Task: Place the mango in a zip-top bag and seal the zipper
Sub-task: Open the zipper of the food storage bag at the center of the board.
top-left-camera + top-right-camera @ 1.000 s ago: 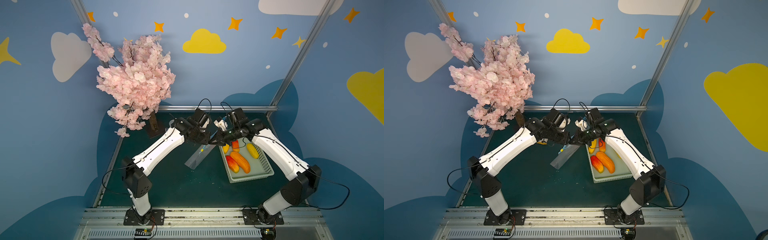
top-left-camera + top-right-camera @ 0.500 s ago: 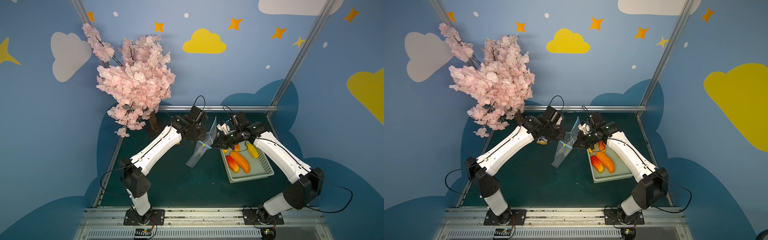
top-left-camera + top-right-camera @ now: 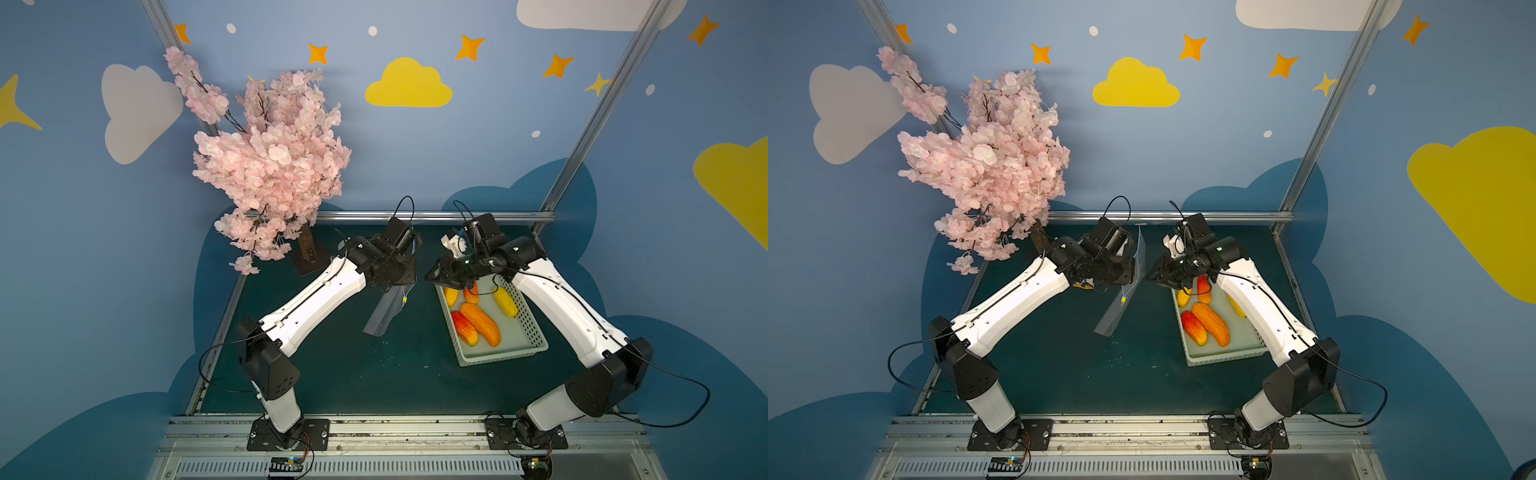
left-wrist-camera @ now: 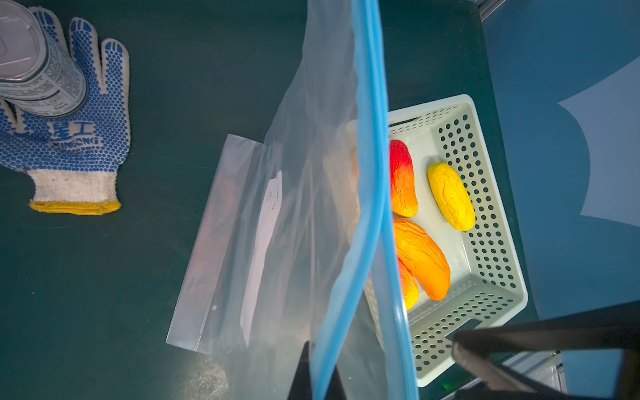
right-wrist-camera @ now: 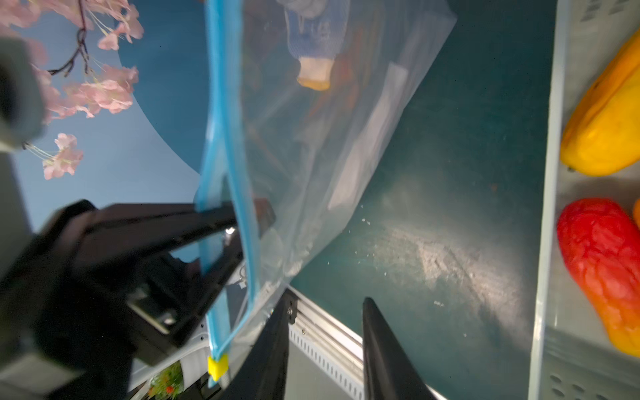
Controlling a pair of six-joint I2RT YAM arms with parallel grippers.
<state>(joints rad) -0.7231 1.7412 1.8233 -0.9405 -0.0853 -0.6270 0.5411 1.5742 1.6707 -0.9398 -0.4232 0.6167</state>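
Our left hand (image 4: 320, 374) is clenched on one lip of the zipper (image 4: 370, 138), with the bag (image 4: 294, 207) dangling below it. The right hand (image 5: 327, 301) gapes empty just beside it, and the mangoes (image 4: 420, 256) wait in the basket (image 4: 485, 207) underneath. We judge the mouth could sag shut, or the film slip free.

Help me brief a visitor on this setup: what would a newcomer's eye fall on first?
Probably the big pink blossom tree at the table's far left corner. Next, the clear zip-top bag held up mid-table by the shut left gripper at its blue zipper, and the bright red, orange and yellow mangoes in the pale basket on the right side.
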